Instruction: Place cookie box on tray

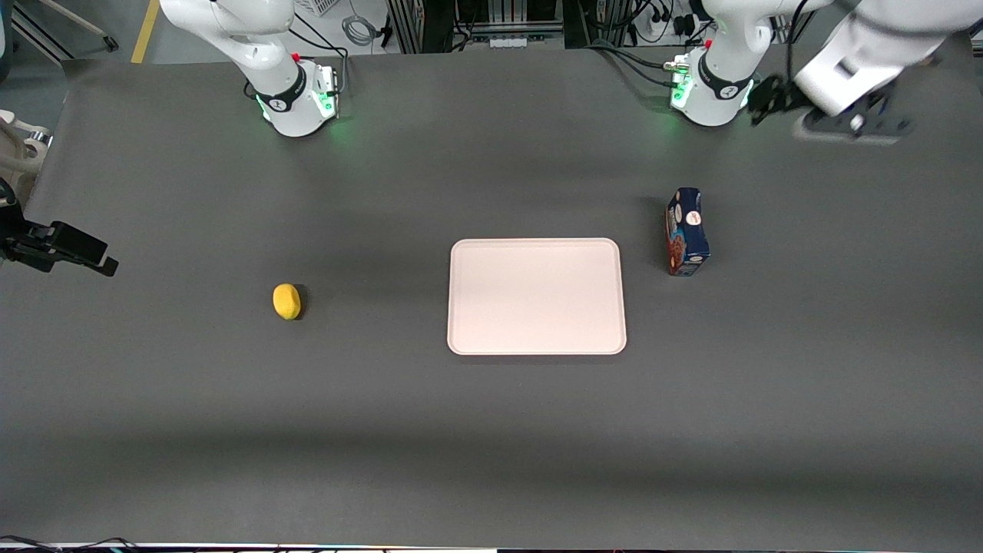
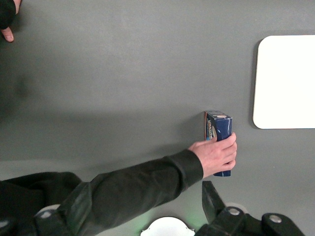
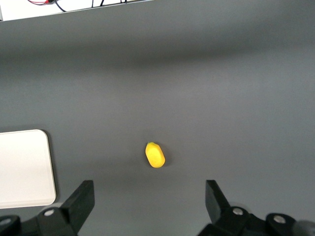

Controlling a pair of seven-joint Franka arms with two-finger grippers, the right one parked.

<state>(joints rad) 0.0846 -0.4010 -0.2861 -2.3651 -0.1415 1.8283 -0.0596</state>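
The dark-blue cookie box (image 1: 686, 231) lies on its side on the table beside the pale tray (image 1: 536, 296), toward the working arm's end. In the left wrist view a person's hand (image 2: 216, 155) in a dark sleeve grips the cookie box (image 2: 219, 127), with the tray (image 2: 285, 81) apart from it. The front view shows no hand. My left gripper (image 1: 848, 127) hangs high near its arm's base, farther from the front camera than the box, well apart from it. It is open and empty; both fingers show, one in front of the sleeve.
A small yellow lemon-like object (image 1: 286, 301) lies on the table toward the parked arm's end, also in the right wrist view (image 3: 155, 155). The arm bases (image 1: 710, 92) stand at the table's edge farthest from the front camera.
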